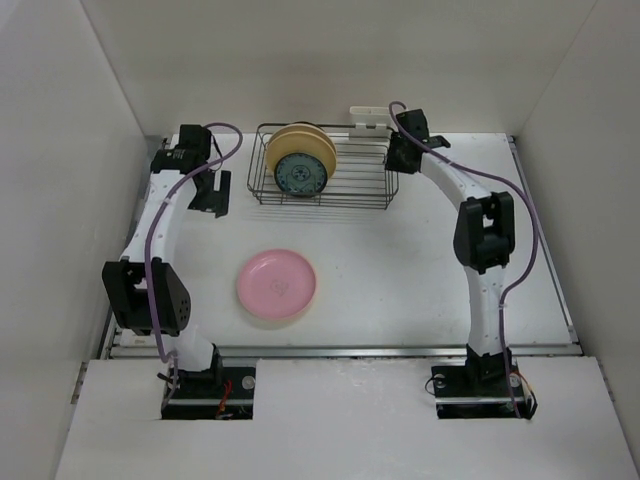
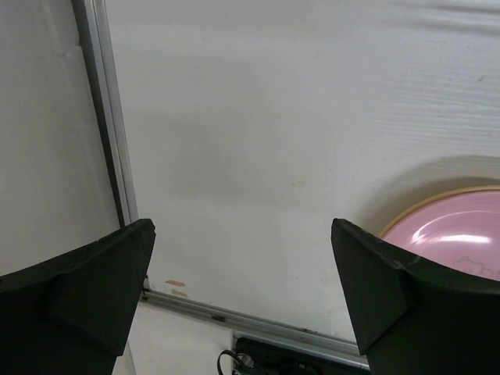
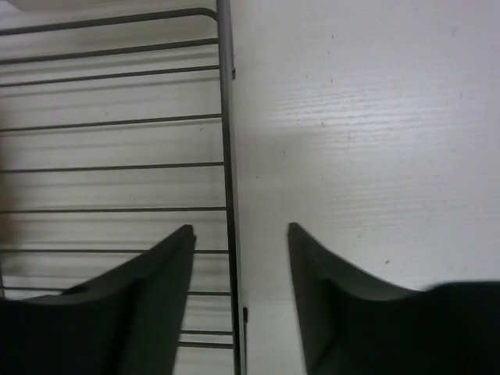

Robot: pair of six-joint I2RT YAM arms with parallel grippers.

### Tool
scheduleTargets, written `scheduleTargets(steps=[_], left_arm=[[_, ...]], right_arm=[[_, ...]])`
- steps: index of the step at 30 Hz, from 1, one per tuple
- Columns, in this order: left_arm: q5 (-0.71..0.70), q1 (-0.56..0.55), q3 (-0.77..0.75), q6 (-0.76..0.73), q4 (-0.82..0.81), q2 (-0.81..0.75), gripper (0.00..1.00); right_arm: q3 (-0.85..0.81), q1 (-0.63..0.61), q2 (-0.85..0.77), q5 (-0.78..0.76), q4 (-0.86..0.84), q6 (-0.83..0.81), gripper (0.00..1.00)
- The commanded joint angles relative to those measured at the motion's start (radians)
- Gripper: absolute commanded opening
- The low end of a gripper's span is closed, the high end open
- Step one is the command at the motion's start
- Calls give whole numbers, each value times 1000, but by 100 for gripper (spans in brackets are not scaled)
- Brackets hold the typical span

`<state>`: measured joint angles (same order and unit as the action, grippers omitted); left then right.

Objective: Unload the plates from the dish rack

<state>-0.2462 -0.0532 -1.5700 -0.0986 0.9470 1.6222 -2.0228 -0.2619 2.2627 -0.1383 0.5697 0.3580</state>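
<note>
Leftmost, left gripper hangs over the white table at the far left, fingers spread wide, empty. Pink round plate lies flat on the table, near-centre, well apart from the black wire dish rack at the far centre. In the rack's left part, a large tan plate stands on edge, with a smaller teal-patterned plate against its near face. Right gripper is parted, empty, over the rack's right edge wire; contact unclear.
</note>
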Motion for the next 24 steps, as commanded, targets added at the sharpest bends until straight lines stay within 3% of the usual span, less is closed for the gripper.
scheduleTargets(steps=[1,4,7,9,10,11,12,14,15,19,24], left_arm=[[79,-4,-90,-39,7,-4,94],[128,-4,-124,-61,16,5,94],[156,-4,-165,-61,16,33,94],[165,-4,-234,-61,16,88,94],[195,-4,-287,-61,16,137,94],[206,-4,-288,-44,7,163,94],[217,-13,-330,-18,-7,189,94],[228,-13,-367,3,-60,244,92],[228,-25,-411,14,-76,304,89],[252,-48,-543,63,-108,455,73],[243,-57,-598,117,-117,568,52]], right_arm=[[-57,6,-25,-58,-70,-91,65],[7,-5,-135,-133,-106,-131,97],[154,-14,-311,-218,-264,-194,100],[248,-36,-416,-94,-404,-244,100],[263,-58,-429,65,-453,-310,99],[263,-59,-430,66,-453,-342,97],[224,-89,-396,213,-439,-372,97],[141,-118,-329,322,-383,-425,89],[24,-149,-287,394,-301,-438,84],[-123,-227,-97,439,-224,-479,55],[-122,-272,-59,390,-323,-458,49]])
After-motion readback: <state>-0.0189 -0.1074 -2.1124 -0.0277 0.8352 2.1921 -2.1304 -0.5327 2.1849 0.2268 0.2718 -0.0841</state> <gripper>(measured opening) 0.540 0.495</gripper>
